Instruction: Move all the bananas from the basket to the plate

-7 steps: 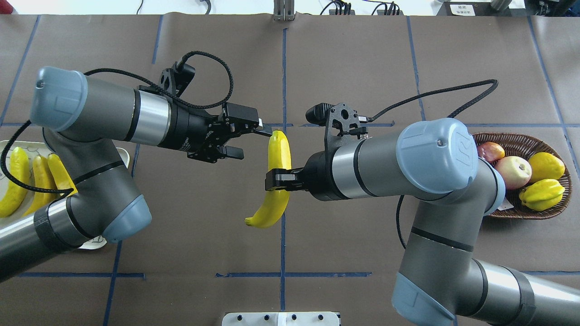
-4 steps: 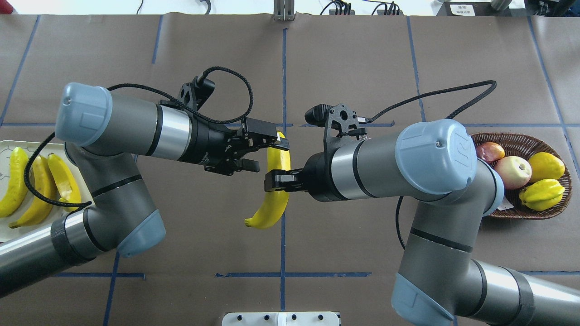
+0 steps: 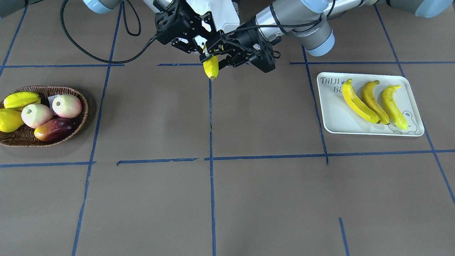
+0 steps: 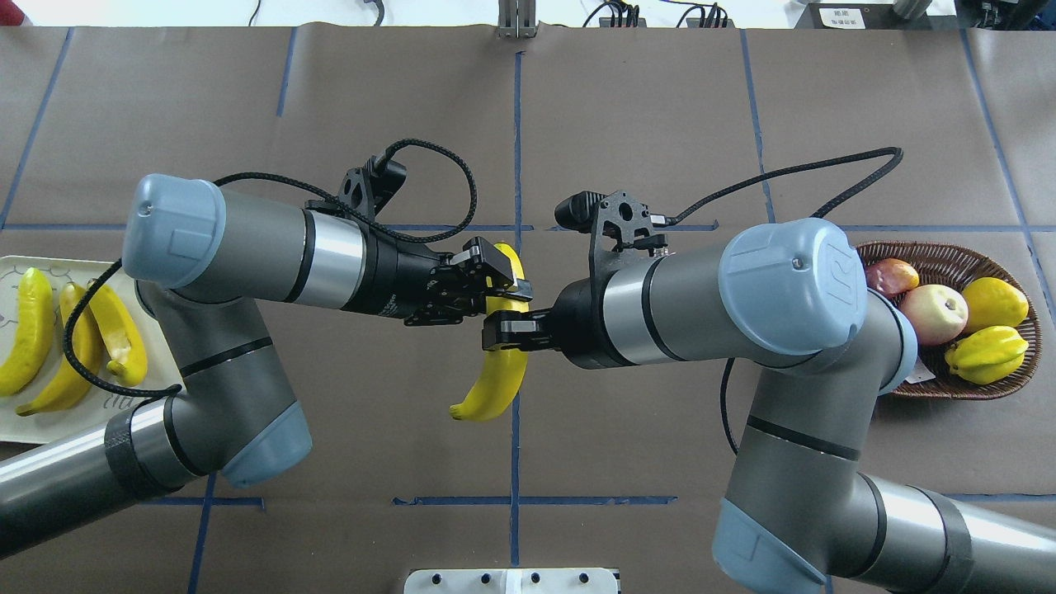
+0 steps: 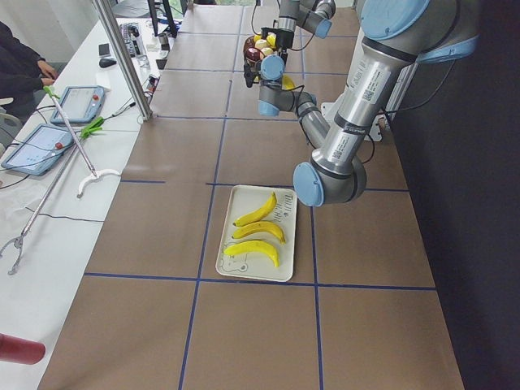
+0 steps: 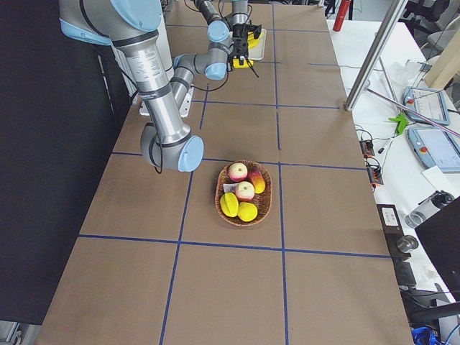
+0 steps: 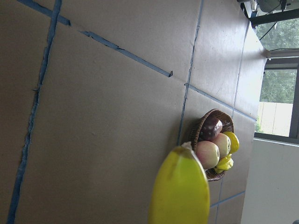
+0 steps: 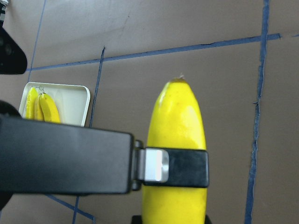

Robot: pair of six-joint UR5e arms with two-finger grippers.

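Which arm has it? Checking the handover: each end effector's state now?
Left end effector: around the banana, grip cannot be told.
Right end effector: holding the banana.

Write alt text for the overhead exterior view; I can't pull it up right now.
At the centre of the table, the right pincer grips a banana at its middle while the left pincer straddles its far end. Three bananas lie on the white plate at left; the basket at right holds other fruit, no bananas.
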